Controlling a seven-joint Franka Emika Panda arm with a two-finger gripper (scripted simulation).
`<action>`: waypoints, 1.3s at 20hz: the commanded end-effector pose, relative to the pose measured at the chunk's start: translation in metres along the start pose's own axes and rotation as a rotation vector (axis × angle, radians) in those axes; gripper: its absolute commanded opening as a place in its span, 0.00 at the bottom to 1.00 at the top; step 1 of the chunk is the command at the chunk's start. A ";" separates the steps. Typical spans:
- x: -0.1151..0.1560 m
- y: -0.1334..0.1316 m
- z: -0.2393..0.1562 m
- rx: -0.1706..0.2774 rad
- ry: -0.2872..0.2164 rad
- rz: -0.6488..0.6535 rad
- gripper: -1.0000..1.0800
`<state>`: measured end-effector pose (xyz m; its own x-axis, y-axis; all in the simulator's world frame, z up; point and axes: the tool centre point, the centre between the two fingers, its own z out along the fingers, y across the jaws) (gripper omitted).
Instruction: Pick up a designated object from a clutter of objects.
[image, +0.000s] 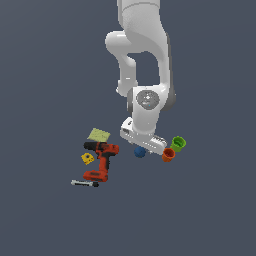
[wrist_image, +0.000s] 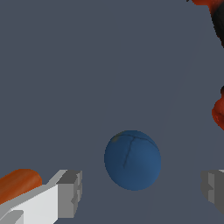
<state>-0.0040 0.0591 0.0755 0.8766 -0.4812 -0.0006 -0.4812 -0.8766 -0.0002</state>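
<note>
Arm is hanging low over the tabletop (image: 45, 75) with the pincer (wrist_image: 142, 190) spread wide and holding nothing; the wrist view is showing one finger on each side of the blue ball (wrist_image: 132, 160), neither touching it. The ball is sitting on the tabletop between the drill (image: 101, 161) and the orange cup (image: 169, 155), with the green cup (image: 178, 143) just beyond. Judged step: final approach before the grasp. Next move is calling for a short descent with the ball centred, then closing, keeping clear of the orange cup nearby. No brand, label or readable writing is showing.
</note>
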 end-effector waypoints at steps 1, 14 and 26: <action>-0.001 0.000 0.008 -0.001 -0.001 0.000 0.96; 0.000 0.000 0.045 0.000 0.000 0.003 0.00; 0.000 0.000 0.043 0.001 0.001 0.003 0.00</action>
<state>-0.0046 0.0595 0.0317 0.8754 -0.4833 -0.0001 -0.4833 -0.8754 -0.0004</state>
